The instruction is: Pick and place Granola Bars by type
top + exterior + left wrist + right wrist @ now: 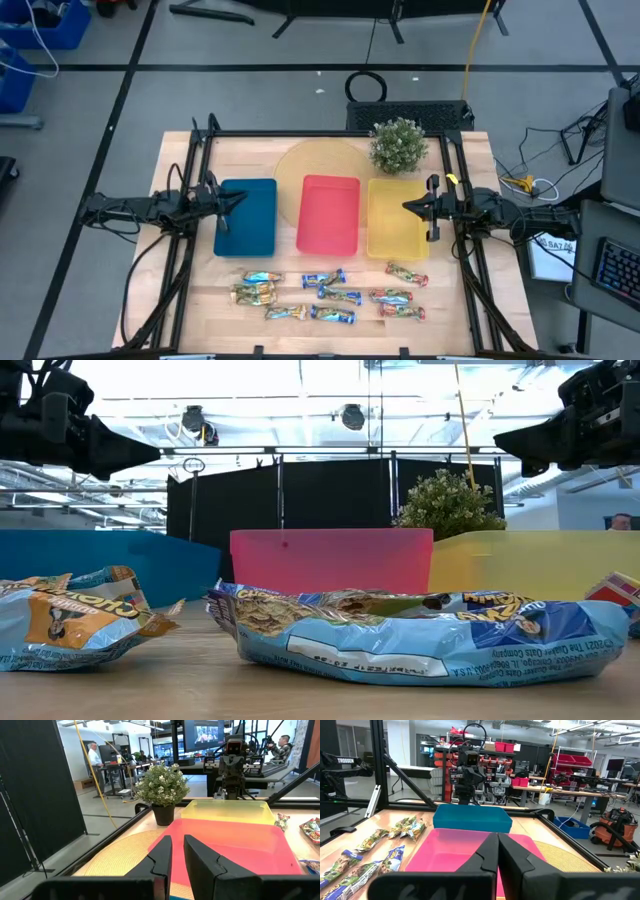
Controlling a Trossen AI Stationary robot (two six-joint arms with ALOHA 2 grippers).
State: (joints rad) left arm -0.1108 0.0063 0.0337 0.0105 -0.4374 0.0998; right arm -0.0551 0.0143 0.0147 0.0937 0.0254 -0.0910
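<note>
On the left of the pale wooden worktop [180, 310], the left gripper [237, 198] is held above the near-left edge of the rectangular blue plastic tray [246, 217], its fingers a narrow gap apart and nothing carried between them. Beside that tray, the rectangular red plastic tray [328, 214] is set in the middle, partly over a round woven straw mat [300, 165], and the rectangular yellow plastic tray [397, 217] is set next to it on the right; all three trays are seen to be without bars. Behind the yellow tray a small potted green plant [398, 144] is placed. The shiny wrapped granola bars [330, 296] are spread loosely along the front of the worktop, well apart from both arms: the gold and tan wrappers [258, 288] are grouped at the left, the blue wrappers with yellow print [334, 294] in the centre, and the red and green wrappers [400, 296] at the right. Over the right edge of the yellow tray, the right gripper [410, 207] is held with its fingers closed together on nothing. No bar is yet grasped or sorted, so the task is judged to be at its very start, with the first pick still to be made. For the next move, one gripper would need to be opened wide, brought forward and down over a single bar near its own side, and closed across the wrapper's narrow width; care would be called for because the crinkled film is likely to slip and the neighbouring bars lie close.
</note>
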